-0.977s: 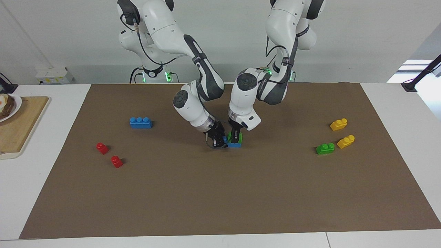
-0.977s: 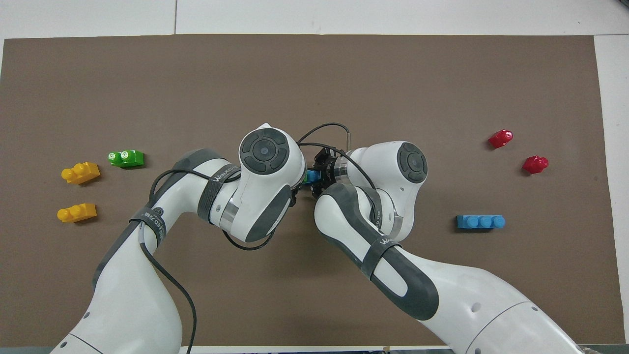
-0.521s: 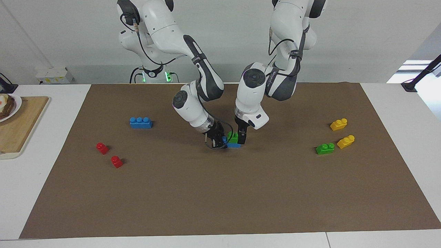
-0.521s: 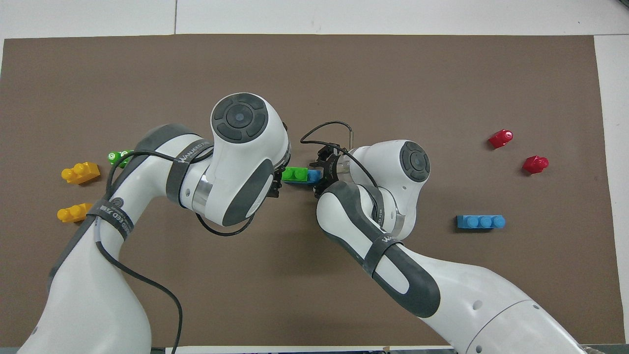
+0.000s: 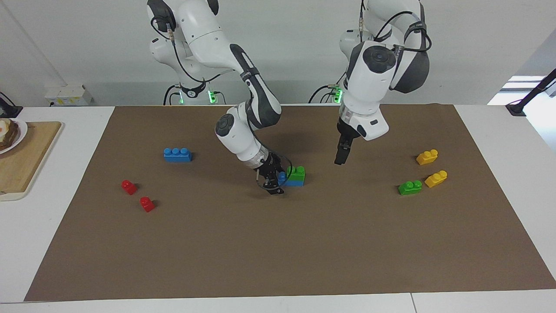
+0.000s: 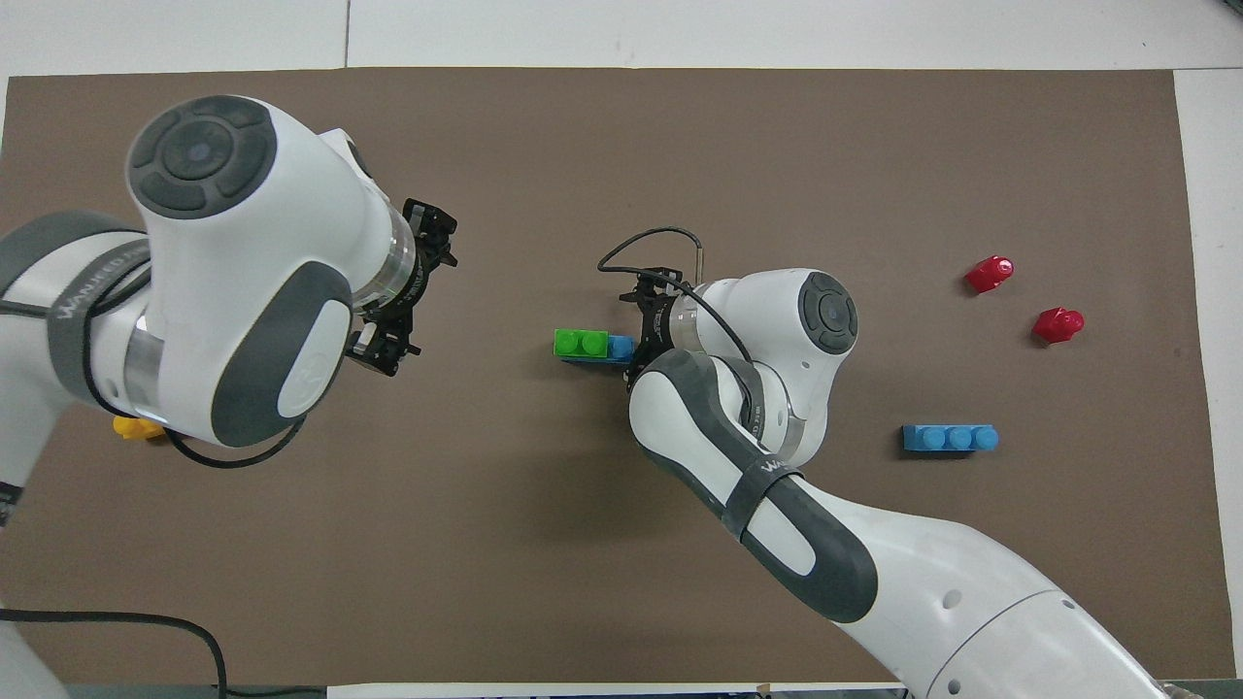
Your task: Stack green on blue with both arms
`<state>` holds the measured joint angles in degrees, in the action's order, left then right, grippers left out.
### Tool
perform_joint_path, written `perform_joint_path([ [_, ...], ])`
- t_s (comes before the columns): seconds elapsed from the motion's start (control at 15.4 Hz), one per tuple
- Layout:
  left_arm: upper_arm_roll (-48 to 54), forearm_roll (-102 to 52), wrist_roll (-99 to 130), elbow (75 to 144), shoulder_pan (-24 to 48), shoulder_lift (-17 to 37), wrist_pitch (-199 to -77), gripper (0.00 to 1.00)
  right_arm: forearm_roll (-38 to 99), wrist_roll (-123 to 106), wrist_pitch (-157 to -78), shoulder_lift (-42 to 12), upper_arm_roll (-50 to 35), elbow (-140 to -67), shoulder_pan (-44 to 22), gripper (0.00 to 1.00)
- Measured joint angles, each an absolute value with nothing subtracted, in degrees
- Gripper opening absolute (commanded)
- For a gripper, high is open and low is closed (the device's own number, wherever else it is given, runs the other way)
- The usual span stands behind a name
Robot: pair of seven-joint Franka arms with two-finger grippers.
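The right gripper (image 5: pixel 274 182) is low at the mat (image 5: pixel 278 243), its fingers opening at the uncovered end of the blue (image 5: pixel 290 180) brick at mid-table. The green (image 5: pixel 297 172) brick sits on top of that blue brick, covering the end toward the left arm's side; one blue stud shows bare beside the gripper in the overhead view (image 6: pixel 620 342). The pair rests flat on the mat and appears seated, though how fully the studs have engaged cannot be read.

The left gripper (image 5: pixel 340 157) hangs in the air over bare mat, well apart from the stack, holding nothing; its fingers stand wide apart.

Judged step: the stacking itself looks done, and the release is under way. The next move calls for the right gripper to rise straight up, so that the blue brick is not dragged or tipped.

Unused: a second blue brick (image 5: pixel 177 154) and two red bricks (image 5: pixel 129 187) toward the right arm's end; a second green brick (image 5: pixel 410 187) and two yellow bricks (image 5: pixel 427 157) toward the left arm's end.
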<state>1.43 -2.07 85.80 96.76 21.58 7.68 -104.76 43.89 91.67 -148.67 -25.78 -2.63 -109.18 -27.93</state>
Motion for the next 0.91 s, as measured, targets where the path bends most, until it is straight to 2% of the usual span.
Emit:
perform_joint_path([
  [0.33, 1.2, -2.01, 63.19, 97.13, 11.1, 2.66, -99.99, 1.0, 43.89, 91.67, -145.02, -23.29, -2.55, -108.15, -22.48, 1.0],
  [0.59, 1.15, -2.02, 42.94, 97.9, 5.21, -1.08, -93.42, 1.0, 43.89, 91.63, -137.44, -19.28, -2.4, -107.12, -15.69, 1.0],
  [0.91, 1.06, -2.02, 30.12, 98.83, 1.09, -1.61, -91.3, 1.0, 41.03, 83.63, -126.81, -14.38, -2.16, -104.16, -8.34, 1.0],
])
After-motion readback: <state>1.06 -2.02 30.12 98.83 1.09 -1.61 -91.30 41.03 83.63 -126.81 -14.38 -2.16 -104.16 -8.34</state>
